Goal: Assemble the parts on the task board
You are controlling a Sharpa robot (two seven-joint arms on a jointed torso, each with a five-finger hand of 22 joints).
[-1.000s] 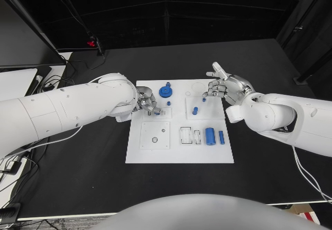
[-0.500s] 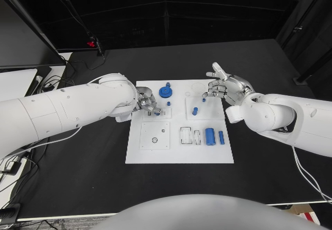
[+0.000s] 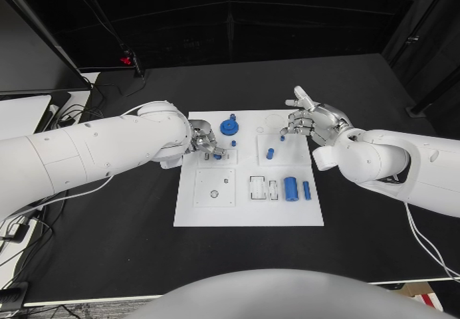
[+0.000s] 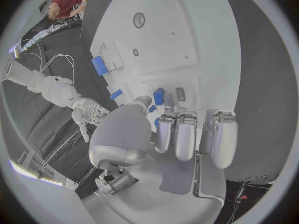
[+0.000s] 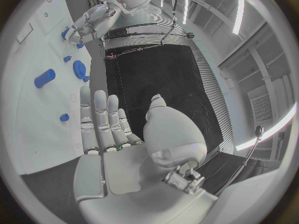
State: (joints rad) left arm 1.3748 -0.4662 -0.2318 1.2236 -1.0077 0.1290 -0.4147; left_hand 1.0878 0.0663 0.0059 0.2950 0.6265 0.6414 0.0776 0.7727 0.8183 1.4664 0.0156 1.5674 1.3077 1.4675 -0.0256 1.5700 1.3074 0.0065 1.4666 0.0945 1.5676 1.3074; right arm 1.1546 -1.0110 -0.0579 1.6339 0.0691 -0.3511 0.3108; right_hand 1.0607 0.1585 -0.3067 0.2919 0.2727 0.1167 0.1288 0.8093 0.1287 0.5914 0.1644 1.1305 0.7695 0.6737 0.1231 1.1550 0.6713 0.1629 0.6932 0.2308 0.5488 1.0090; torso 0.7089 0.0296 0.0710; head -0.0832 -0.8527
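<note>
- The white task board (image 3: 247,212) lies flat in the middle of the black bench (image 3: 106,232), with small blue parts spread over it.
- A blue round gear-like part (image 3: 229,126) sits near the board's far edge; a small blue peg (image 3: 270,154) lies in the square panel beside it.
- Toward the near right of the board a thick blue cylinder (image 3: 290,186) lies next to a slimmer blue pin (image 3: 307,190), just beside a clear rectangular frame (image 3: 258,187).
- The left hand (image 3: 205,143) is lowered onto the board's far left part, its fingers (image 4: 176,134) curled down around a small blue piece (image 4: 159,96); whether they truly clamp it, I cannot tell.
- The right hand (image 3: 312,119) hovers over the board's far right corner, its fingers (image 5: 99,119) loosely bent and a little apart, with nothing in them.
- The bench is matt black; cables (image 3: 67,113) trail off its left side.
- Beyond the bench, the room is dark.
</note>
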